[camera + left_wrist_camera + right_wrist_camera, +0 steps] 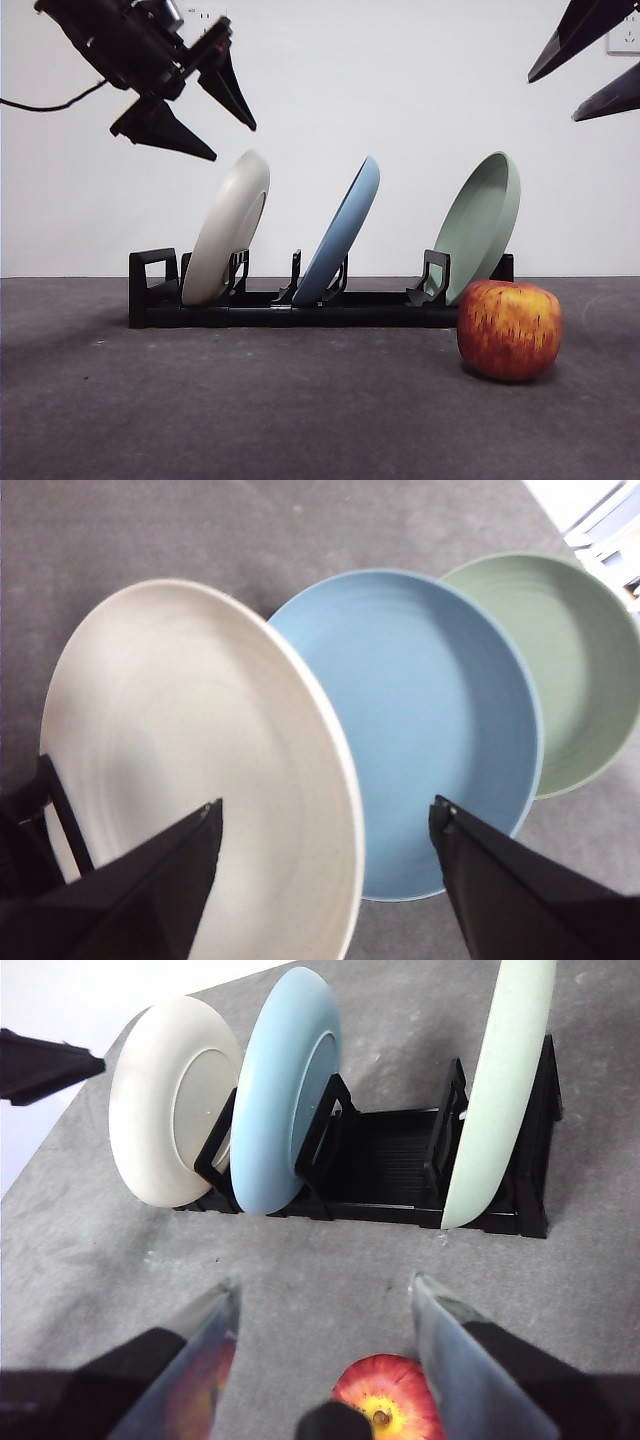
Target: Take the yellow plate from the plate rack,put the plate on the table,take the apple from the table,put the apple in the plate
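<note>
The dark grey counter [250, 410] meets a plain white wall [400, 90]. The left gripper [215, 115] hovers above the yellow plate [228, 228], fingers apart. The right gripper [325, 1305] hangs over the apple [509, 329], fingers apart.

Table [250, 420]: dark grey, matte, mottled. Rack [300, 305] lies on it, long side across the front view. Apple [509, 329] on the table just beside the rack's end.

Clear air above yellow plate [228, 228]; blue plate [340, 232] crowds its inner side, rack [290, 305] below.
</note>
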Controlling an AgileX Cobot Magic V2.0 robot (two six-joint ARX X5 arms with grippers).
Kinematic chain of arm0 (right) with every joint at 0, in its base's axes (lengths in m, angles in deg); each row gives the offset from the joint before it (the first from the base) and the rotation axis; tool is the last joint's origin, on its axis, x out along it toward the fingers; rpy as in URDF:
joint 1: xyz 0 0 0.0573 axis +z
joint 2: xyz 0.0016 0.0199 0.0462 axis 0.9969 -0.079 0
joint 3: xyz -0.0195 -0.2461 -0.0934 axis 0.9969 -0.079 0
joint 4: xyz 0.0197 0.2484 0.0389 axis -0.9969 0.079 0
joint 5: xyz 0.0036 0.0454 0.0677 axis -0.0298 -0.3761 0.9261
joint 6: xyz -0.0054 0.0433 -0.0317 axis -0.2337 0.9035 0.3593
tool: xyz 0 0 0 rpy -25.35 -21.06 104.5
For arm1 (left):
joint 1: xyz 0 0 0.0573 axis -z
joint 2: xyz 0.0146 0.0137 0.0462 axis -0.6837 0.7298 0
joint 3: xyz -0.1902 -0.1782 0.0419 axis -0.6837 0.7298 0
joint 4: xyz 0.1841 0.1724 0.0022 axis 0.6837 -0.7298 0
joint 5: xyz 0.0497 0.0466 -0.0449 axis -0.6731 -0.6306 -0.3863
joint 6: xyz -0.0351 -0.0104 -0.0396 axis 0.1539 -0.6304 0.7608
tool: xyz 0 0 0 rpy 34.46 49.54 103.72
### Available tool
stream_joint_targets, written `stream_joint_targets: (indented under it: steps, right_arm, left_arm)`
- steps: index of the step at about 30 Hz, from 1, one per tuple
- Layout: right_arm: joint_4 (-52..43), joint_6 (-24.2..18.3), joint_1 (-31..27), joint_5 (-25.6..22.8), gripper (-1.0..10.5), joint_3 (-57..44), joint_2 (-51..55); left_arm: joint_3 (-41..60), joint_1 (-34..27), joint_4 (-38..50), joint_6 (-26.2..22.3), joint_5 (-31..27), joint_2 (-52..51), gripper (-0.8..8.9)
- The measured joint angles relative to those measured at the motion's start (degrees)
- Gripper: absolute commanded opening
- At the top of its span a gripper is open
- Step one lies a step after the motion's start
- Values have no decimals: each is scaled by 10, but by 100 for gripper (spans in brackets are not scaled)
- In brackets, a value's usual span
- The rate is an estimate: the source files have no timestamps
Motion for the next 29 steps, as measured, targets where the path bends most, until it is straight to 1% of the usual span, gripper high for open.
stream_joint_targets:
  steps: [20, 29]
  right_arm:
    - [0, 0, 0, 0, 284, 0, 0]
    - [0, 0, 0, 0, 284, 0, 0]
  left_arm:
    - [0, 17, 30, 0, -43, 12, 342]
    - [0, 23, 27, 1, -44, 29, 342]
